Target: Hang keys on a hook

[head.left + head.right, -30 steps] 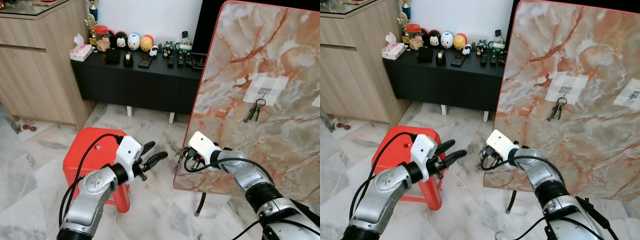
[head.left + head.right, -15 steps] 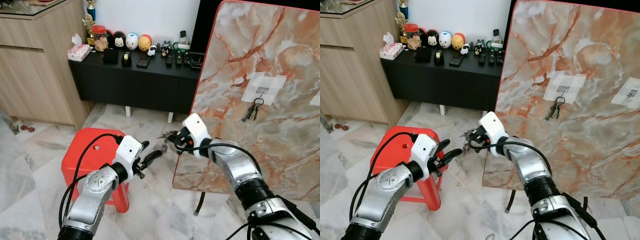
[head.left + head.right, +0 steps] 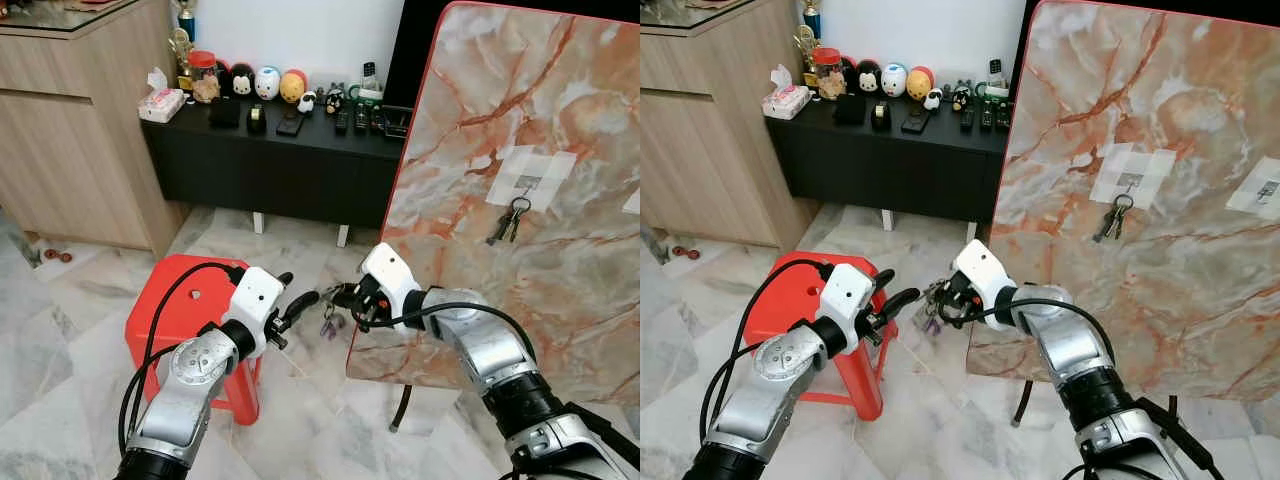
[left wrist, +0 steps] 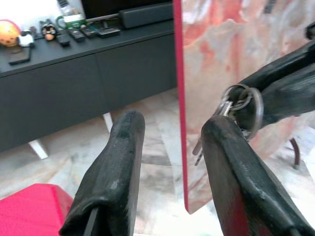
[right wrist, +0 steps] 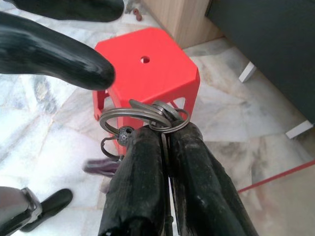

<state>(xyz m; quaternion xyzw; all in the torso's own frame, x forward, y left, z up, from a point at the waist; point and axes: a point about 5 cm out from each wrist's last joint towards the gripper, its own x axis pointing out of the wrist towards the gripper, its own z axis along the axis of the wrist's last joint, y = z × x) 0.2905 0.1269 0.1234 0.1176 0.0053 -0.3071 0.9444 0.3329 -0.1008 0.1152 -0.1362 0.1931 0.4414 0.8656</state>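
- A big marble-patterned board [image 3: 520,200] with a red edge stands upright on the right, tilted a little, in front of a dark screen.
- A long black cabinet [image 3: 280,165] runs along the white wall behind; toy figures, remotes and a tissue pack sit on top of it.
- A wooden cupboard [image 3: 70,120] stands at the left, next to the cabinet.
- A red plastic stool [image 3: 180,310] stands on the pale marble floor [image 3: 80,330], just behind the left arm.
- The right claw [image 3: 345,297] reaches out past the board's red edge, above the floor. Its two fingers are pressed together on a bunch of keys [image 5: 147,118], the rings looped over the fingertips and the keys dangling below.
- The left claw [image 3: 292,300] faces it from beside the stool, fingers spread apart with nothing between them. One fingertip [image 4: 224,130] is just beside the key rings; I cannot tell whether it touches them.
- On the board, a white taped patch carries a small hook [image 3: 527,183].
- A second set of keys [image 3: 508,220] hangs from that hook, well apart from the bunch in the claw.
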